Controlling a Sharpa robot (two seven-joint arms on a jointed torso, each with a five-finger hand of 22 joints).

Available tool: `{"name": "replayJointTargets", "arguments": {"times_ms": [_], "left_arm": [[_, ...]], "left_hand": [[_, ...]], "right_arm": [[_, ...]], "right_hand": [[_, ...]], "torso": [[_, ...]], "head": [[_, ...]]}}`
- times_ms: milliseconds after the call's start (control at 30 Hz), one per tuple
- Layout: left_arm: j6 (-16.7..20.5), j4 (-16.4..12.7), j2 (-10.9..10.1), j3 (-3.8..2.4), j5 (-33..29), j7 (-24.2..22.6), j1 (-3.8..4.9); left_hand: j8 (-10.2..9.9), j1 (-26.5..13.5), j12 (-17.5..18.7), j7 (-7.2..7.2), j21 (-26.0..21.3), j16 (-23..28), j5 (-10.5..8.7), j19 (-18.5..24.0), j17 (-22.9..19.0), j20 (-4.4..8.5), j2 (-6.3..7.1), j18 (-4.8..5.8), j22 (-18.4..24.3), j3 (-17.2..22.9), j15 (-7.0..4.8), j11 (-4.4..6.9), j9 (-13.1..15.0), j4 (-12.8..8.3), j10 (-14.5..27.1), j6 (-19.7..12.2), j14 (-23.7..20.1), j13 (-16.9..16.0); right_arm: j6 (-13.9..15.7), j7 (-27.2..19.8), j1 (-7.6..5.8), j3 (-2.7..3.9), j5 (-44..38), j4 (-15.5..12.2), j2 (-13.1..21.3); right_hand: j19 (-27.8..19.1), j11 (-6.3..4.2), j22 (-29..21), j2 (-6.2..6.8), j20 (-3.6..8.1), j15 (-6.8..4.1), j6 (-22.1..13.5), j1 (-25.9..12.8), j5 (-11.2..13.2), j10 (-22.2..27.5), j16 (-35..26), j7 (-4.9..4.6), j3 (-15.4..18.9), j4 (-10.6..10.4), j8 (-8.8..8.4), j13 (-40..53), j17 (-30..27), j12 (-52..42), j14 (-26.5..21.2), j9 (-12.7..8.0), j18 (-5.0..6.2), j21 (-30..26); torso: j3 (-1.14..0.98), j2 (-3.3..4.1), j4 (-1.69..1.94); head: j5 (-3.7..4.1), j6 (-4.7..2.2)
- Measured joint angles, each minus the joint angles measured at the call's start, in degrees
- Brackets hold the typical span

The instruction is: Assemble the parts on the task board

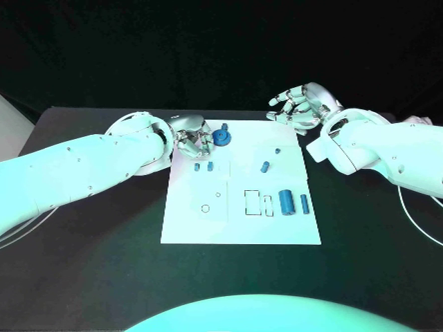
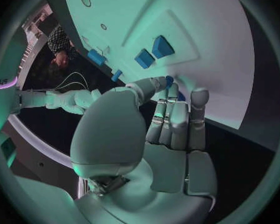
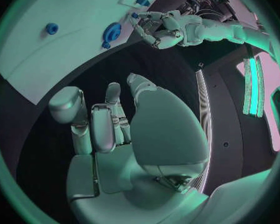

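The left hand (image 1: 190, 141) sits over the far left corner of the task board (image 1: 239, 228), its fingers (image 2: 177, 119) drawn close together and reaching down to the plate beside a round blue disc part (image 1: 225, 139) — whether they actually pinch anything I cannot tell, as the fingertips hide what lies under them. The right hand (image 1: 303, 105) hovers off the board's far right corner, above the black table (image 1: 82, 277), its fingers (image 3: 102, 127) loosely curled with gaps between them and nothing in their hold. On the board, two blue cylinder parts lie side by side near the right edge, the larger one (image 1: 286, 202) and a thinner one (image 1: 304, 203), both with their long axes running towards and away from the robot. A small blue pin (image 1: 266, 166) lies mid-board, tilted slightly off that line, and a tiny blue peg (image 1: 277, 149) sits just beyond it. Two little blue blocks (image 1: 203, 166) rest near the left hand.
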State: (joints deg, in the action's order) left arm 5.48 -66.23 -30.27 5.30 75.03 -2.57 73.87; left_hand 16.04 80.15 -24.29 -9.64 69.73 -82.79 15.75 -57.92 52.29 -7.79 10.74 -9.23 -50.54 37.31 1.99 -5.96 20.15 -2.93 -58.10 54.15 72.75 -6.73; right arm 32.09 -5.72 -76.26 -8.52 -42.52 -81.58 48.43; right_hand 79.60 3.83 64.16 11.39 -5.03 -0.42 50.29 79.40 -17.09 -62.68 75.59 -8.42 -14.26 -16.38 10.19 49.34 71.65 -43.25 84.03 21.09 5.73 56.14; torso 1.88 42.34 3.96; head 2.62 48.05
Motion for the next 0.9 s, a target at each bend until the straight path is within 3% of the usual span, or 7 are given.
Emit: {"name": "replayJointTargets", "arguments": {"times_ms": [200, 900], "left_arm": [[-0.2, 0.0, 0.0, 0.09, -0.4, -0.2, -0.16], [-0.2, 0.0, -0.1, 0.10, -0.8, -0.2, -0.18]], "left_hand": [[-0.6, -0.8, 2.2, -0.28, -0.6, 0.2, 0.03, 0.6, -1.1, -0.38, 0.53, 0.01, 0.8, 0.2, 0.59, -0.92, -0.1, 0.2, 1.5, -0.7, -0.6, 0.9], [-0.8, -1.2, 3.2, -0.40, -0.8, 0.3, 0.03, 1.1, -2.1, -0.71, 0.90, 0.01, 1.3, 0.2, 0.99, -1.21, 0.2, 0.2, 2.2, -0.6, -1.4, 1.3]], "right_arm": [[0.0, 0.0, 0.00, 0.00, 0.0, 0.1, 0.0], [0.0, 0.0, 0.00, 0.00, 0.0, 0.1, 0.0]], "right_hand": [[0.0, 0.00, 0.0, 0.00, 0.00, 0.00, 0.0, 0.0, 0.0, 0.0, 0.0, 0.00, 0.0, 0.0, 0.00, 0.0, 0.0, 0.0, 0.0, 0.0, 0.00, 0.0], [0.0, 0.02, 0.0, 0.00, 0.00, 0.00, 0.0, 0.0, 0.0, 0.0, 0.0, 0.00, 0.0, 0.0, 0.00, 0.0, 0.0, 0.0, 0.0, 0.0, 0.00, 0.0]], "torso": [[0.00, -0.01, -0.02], [0.00, -0.01, -0.03]], "head": [[-0.08, -0.03], [-0.10, -0.08]]}}
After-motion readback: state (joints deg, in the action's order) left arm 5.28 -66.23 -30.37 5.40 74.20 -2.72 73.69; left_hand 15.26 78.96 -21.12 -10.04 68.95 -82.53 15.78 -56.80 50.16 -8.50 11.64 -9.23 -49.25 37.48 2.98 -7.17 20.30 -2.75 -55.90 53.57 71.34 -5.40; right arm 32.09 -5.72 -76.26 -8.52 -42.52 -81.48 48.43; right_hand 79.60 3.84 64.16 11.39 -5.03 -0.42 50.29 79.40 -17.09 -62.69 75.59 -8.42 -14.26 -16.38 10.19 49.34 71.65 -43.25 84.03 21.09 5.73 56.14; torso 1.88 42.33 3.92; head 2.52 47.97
